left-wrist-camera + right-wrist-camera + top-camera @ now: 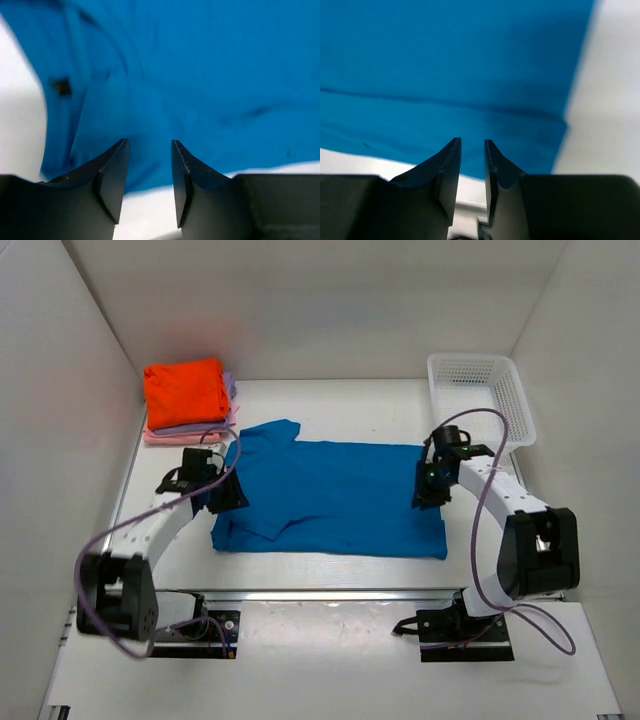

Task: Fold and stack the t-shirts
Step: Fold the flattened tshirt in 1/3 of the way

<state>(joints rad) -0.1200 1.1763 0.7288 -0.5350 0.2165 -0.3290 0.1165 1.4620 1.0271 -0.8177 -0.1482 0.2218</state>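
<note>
- White table [330, 405] boxed in by white walls on three sides; arm bases at the near edge.
- Left gripper [226, 490] sits low over the left edge of the blue t-shirt [340, 495]. In the left wrist view the left gripper [149, 142] has its jaws parted by a moderate gap with nothing between them; blue cloth [200, 75] fills the view beyond the tips, and white table [20, 125] shows to one side.
- Right gripper [428, 485] sits low over the shirt's right edge. In the right wrist view the right gripper [471, 141] is only a narrow slit apart, with no cloth in the slit; the blue cloth [445, 60] ends in a straight edge against bare table [612, 100].
- The blue t-shirt lies flat mid-table between the two grippers, long side running left to right, one sleeve sticking out at its far-left corner, some folds and creases along the left part.
- Far-left corner: a folded stack, orange t-shirt [185, 390] on top, lavender t-shirt [230, 390] peeking out beneath it, pink t-shirt [170, 437] at the bottom. The stack is near the blue shirt's sleeve; whether they touch I cannot tell.
- Far-right corner: white mesh basket [520, 415], apart from the blue shirt, just beyond the right arm.
</note>
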